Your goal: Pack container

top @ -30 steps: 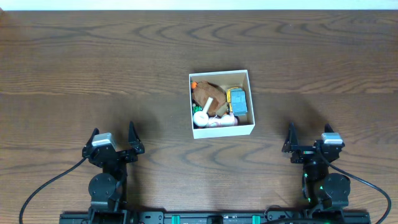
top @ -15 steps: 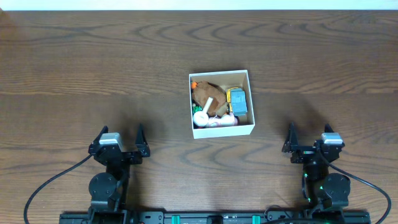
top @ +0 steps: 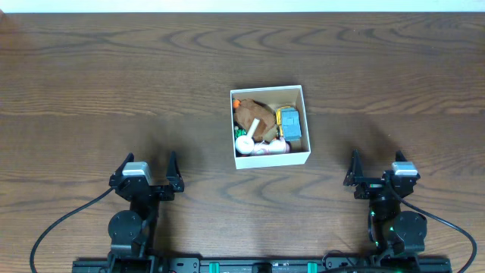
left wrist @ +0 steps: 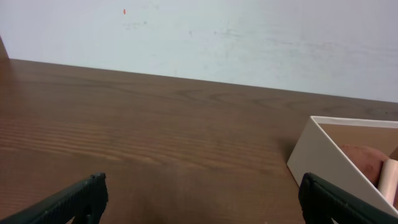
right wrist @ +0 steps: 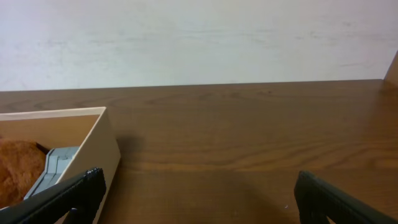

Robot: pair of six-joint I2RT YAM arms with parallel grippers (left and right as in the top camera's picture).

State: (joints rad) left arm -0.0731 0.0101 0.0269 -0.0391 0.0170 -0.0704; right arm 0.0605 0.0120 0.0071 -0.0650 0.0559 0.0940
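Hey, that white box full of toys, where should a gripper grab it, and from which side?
Probably take the container by its thin right wall near the far corner, coming down from above, one finger inside, one outside. The walls stand upright and the top is open; the blue toy crowds the right wall. The open right gripper sits on that side.

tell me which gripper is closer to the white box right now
Right. The right gripper sits open off the container's near-right corner. The left gripper, also open, is off the near-left corner with more bare table between.
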